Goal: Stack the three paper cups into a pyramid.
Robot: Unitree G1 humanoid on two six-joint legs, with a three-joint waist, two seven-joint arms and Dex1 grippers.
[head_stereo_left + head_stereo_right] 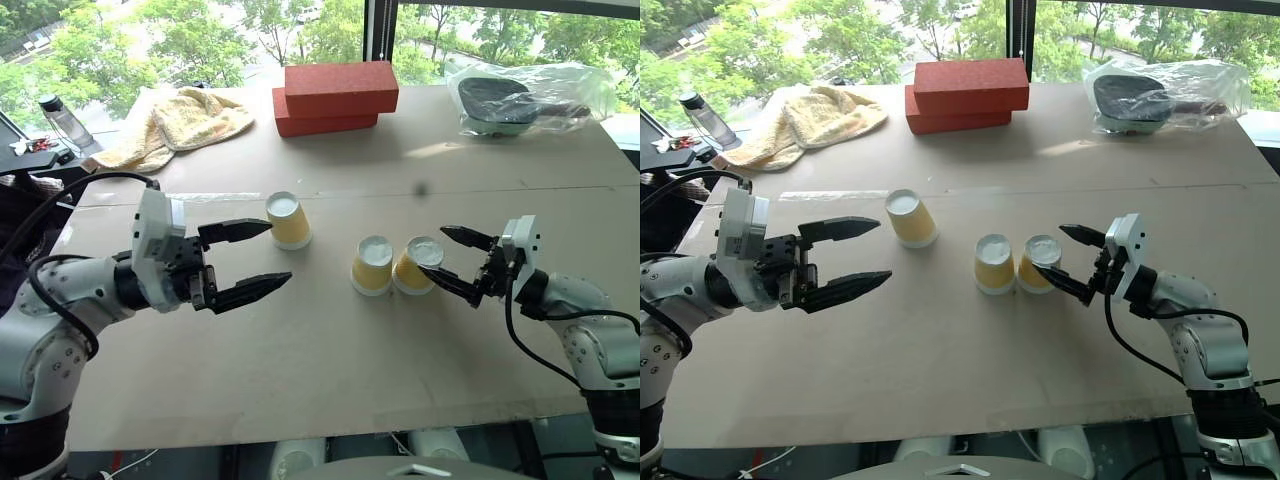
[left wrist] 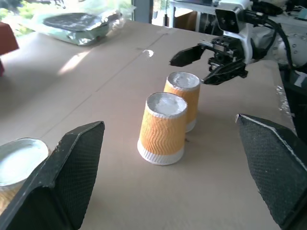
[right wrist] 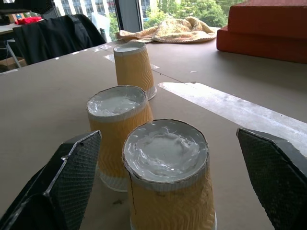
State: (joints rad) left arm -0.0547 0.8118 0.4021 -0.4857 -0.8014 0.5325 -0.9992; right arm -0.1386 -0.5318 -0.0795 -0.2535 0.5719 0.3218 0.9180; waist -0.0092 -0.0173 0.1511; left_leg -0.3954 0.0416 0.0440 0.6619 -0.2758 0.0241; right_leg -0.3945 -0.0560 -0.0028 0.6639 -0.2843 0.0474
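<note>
- two of the three paper cups stand upside down side by side in the middle of the table (image 1: 330, 390), the middle cup (image 1: 372, 264) and the right cup (image 1: 417, 265) touching or very nearly so; that closeness makes sense as the base row of the pyramid, since a top cup needs both flat bases under it
- the third cup (image 1: 288, 220) stands apart to the left and a little farther back, also inverted, so it is likely the one meant for the top
- the left gripper (image 1: 256, 257) is spread wide and holds nothing, its upper finger near the lone cup's side; it points level toward that cup, a fair line for a sideways grasp
- the right gripper (image 1: 448, 257) is also wide open and empty, with the right cup just in front of its fingertips; the open jaws free of the cup suit a cup already set down and left to stand
- the red blocks (image 1: 335, 97), the yellow towel (image 1: 180, 122) and the plastic bag (image 1: 530, 98) lie well apart at the far edge, clear of the work
- the base looks laid; the top cup is not yet on it
</note>
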